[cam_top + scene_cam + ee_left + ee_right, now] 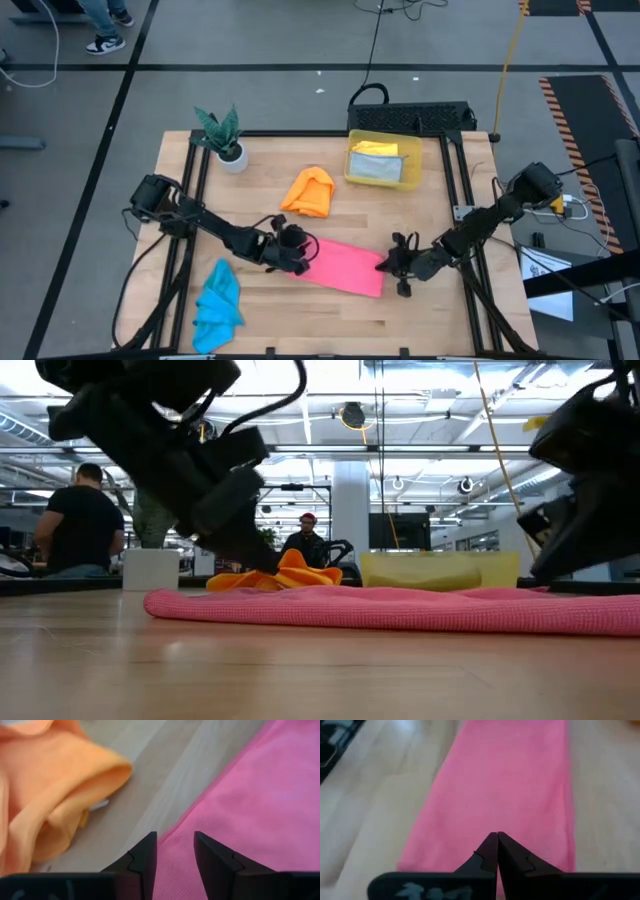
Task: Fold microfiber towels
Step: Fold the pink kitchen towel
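2 end effectors meet the pink towel (345, 266): left (175, 855) parted, right (497, 851) pinched; grip unclear.

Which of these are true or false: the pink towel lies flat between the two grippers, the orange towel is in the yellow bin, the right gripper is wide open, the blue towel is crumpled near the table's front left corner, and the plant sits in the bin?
1. The pink towel lies flat between the left gripper and the right gripper. True.
2. The orange towel is in the yellow bin. False: it lies on the table beside the bin.
3. The right gripper is wide open. False: it is shut.
4. The blue towel is crumpled near the front left corner. True.
5. The plant sits in the bin. False: it stands near the table's far left corner.
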`<state>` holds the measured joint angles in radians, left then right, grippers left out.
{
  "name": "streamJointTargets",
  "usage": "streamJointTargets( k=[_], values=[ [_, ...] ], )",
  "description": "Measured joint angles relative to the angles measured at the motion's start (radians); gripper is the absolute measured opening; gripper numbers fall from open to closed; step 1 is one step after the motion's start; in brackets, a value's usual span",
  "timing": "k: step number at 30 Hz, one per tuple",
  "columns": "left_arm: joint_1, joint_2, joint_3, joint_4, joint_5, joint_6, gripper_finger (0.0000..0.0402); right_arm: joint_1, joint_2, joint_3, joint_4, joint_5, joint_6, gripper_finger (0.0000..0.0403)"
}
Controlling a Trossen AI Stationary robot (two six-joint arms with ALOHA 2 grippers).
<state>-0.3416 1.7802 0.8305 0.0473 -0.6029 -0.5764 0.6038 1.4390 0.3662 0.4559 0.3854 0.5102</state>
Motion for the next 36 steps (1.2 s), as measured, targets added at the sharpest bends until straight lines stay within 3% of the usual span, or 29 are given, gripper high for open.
streamJointTargets(
  k=[6,17,24,31,36],
  values=[
    [-0.010,0.000,0.014,0.031,0.041,0.020,0.0131,-0.022,0.002,0.000,-0.007,0.138,0.028,0.0000],
    [-0.034,0.000,-0.069,0.015,0.052,-0.072,0.0131,-0.049,0.026,0.001,-0.206,0.118,0.173,0.0000],
    [-0.029,-0.001,-0.167,0.095,-0.036,-0.143,0.0131,-0.003,0.006,0.001,-0.231,0.107,0.178,0.0000],
    [0.015,-0.001,-0.144,0.142,-0.040,0.020,0.0131,0.059,-0.107,-0.001,-0.298,0.098,0.197,0.0000],
    [0.028,-0.009,-0.068,0.135,0.009,0.091,0.0131,0.088,-0.133,-0.001,-0.131,0.109,0.046,0.0000]
  ],
)
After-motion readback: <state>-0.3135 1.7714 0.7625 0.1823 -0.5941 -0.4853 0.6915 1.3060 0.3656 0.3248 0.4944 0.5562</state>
